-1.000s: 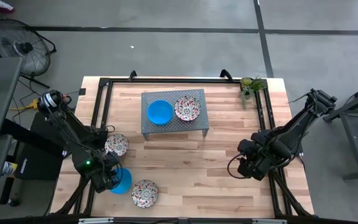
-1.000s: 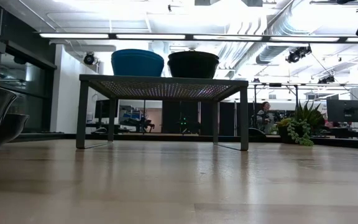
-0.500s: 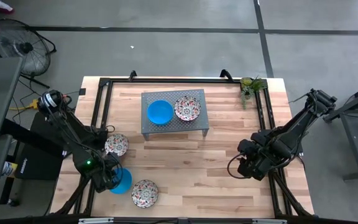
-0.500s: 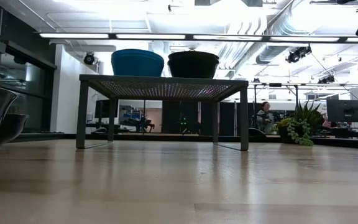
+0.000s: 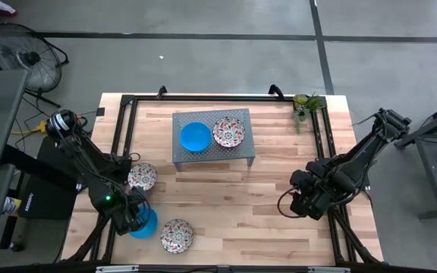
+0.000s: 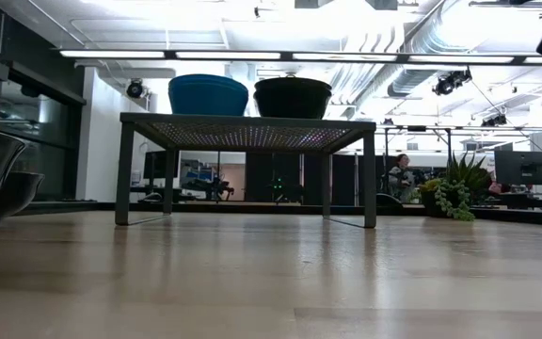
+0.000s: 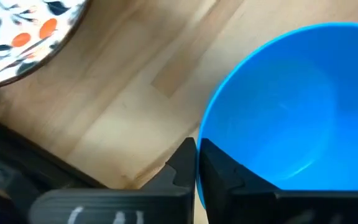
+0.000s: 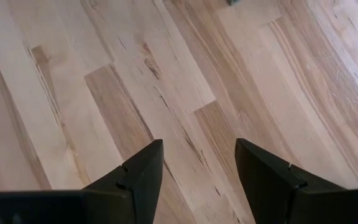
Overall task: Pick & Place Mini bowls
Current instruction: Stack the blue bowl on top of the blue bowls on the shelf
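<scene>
- The grey stand [image 5: 213, 136] sits on the wooden table [image 5: 226, 205], toward its far edge, and serves as the landmark here.
- On top of the stand sit two bowls side by side: a blue bowl [image 5: 195, 136] on the left half and a patterned bowl [image 5: 228, 132] on the right half, close together.
- In the low view both show above the stand's perforated top, the blue one [image 6: 208, 95] left of the dark-looking one [image 6: 293, 97].
- The left gripper [image 5: 133, 222] is well in front of the stand and to its left, near the table's front left corner.
- Its fingers [image 7: 185, 163] are pinched together on the rim of a second blue bowl [image 7: 297, 106], one finger outside the wall and one inside.
- That held blue bowl [image 5: 146, 223] is low over the table, just beside a patterned bowl at the front [image 5: 177, 235].
- Another patterned bowl [image 5: 142, 177] lies between the held bowl and the stand's left front leg, partly under the left arm.
- The right gripper [image 5: 298, 203] waits in front of the stand and well to its right, over bare wood.
- Its two fingers [image 8: 135, 177] stand wide apart with nothing between them.
- A small green plant [image 5: 306, 105] stands to the right of the stand, at the table's far right corner.
</scene>
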